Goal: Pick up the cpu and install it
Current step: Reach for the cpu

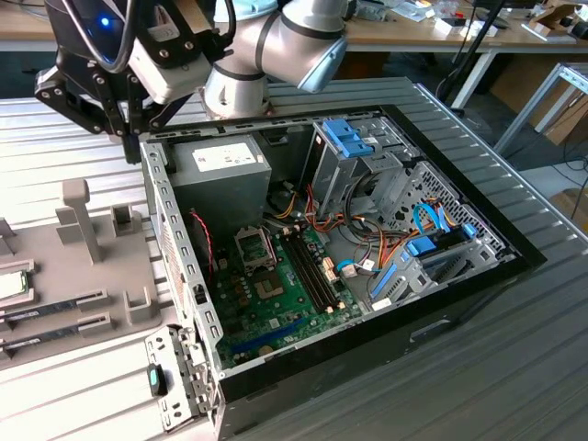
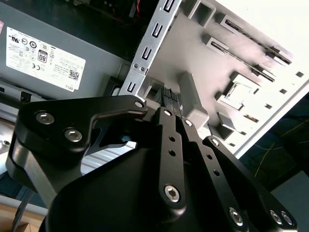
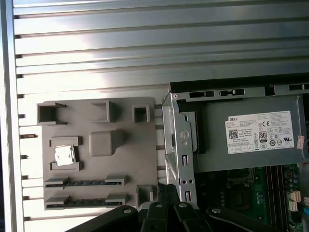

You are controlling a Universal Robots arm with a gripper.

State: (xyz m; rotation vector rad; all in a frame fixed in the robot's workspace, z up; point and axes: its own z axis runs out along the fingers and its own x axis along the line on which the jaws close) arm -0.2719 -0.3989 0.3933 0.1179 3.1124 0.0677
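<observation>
The cpu (image 3: 64,155) is a small silvery square lying in a recess of the grey fixture tray (image 3: 145,145), beside the open computer case. It also appears at the exterior view's left edge as the cpu (image 1: 11,285) and in the second wrist view as the cpu (image 2: 240,93). My gripper (image 1: 130,152) hangs above the case's near-tray wall, by the power supply (image 1: 225,163). Its black fingers (image 3: 162,191) are shut together with nothing between them, as the gripper (image 2: 169,93) shows in the second wrist view. The motherboard's socket (image 1: 255,246) lies inside the case.
Two memory sticks (image 3: 79,182) lie in slots of the tray beside the cpu. Grey posts (image 1: 78,216) rise from the tray (image 1: 101,276). The case holds cables, blue drive brackets (image 1: 349,138) and metal walls. Ribbed metal table (image 1: 514,367) surrounds everything.
</observation>
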